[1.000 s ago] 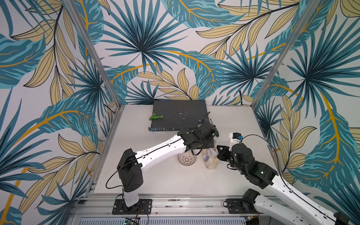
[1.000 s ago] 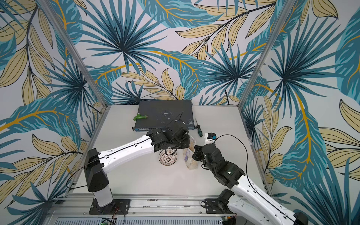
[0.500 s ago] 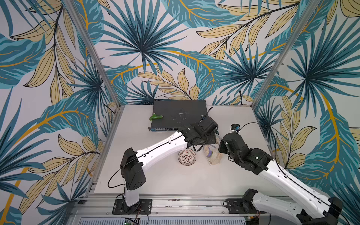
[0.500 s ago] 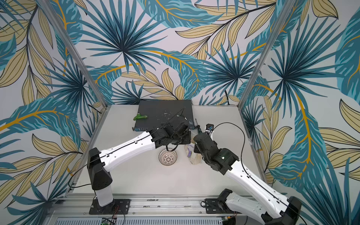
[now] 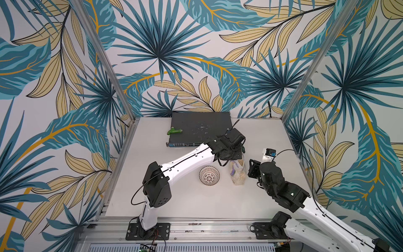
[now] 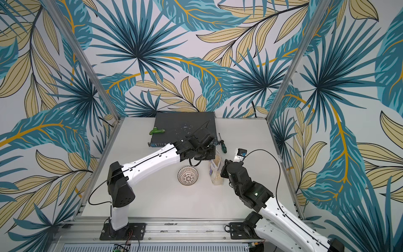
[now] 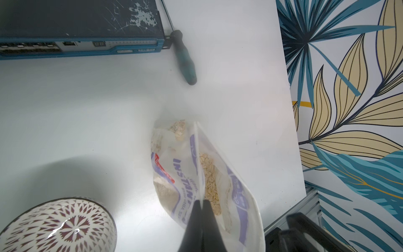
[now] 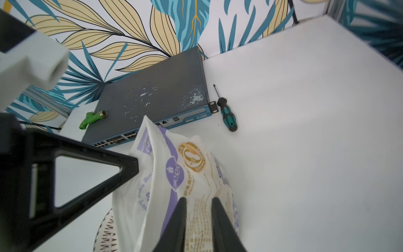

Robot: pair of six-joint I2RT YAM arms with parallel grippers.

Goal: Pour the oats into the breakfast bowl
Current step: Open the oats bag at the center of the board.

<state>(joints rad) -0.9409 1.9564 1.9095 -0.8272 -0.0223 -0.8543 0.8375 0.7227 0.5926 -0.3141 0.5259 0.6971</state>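
One left arm (image 5: 187, 161) stretches out, fingers (image 7: 193, 220) pinching the oats (image 7: 209, 183).

Left arm (image 5: 187, 161) stretched far forward, left gripper (image 7: 201, 201) pinched tight, while the right arm (image 5: 305, 203) stayed raised, right gripper (image 8: 198, 199) slightly parted.

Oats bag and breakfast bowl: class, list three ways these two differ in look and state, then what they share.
The oats bag is crinkly clear plastic with purple print; the breakfast bowl is round, white, dark-patterned.
The bag holds oat flakes; the bowl is empty.
The left gripper pinches the bag's top edge; no gripper touches the bowl.
Shared: both are side by side.
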